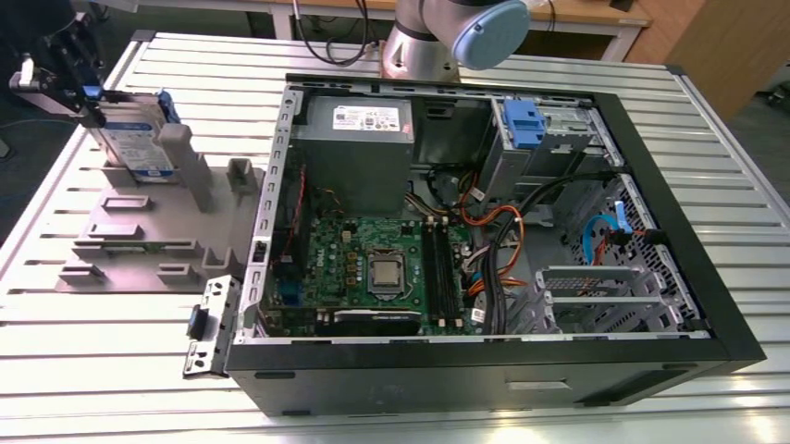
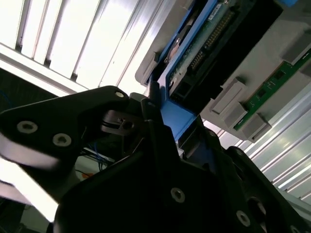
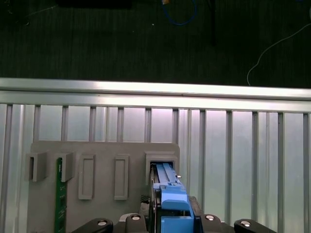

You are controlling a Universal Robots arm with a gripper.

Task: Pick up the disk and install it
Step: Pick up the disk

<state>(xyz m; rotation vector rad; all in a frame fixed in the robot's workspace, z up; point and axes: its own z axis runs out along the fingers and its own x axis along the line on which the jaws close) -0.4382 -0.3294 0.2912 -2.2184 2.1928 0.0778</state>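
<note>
— Where is the disk (image 1: 129,143)?
— Standing on its edge in the grey holder (image 1: 136,245), on the exterior view's left. It is silver, with a white-and-blue label and a blue frame.

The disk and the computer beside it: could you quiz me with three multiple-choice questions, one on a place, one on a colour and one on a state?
1. Where is the disk?
A on the floor
B standing in the grey holder, to the exterior view's left of the computer case
C in a person's hand

2. What colour is the disk's rail frame?
A red
B blue
C yellow

3. The computer case is:
A open
B closed
C wrapped in foil

Answers:
1 B: it stands upright in the holder, with the gripper at it.
2 B: it shows blue in the first wrist view.
3 A: the motherboard lies exposed.
</note>
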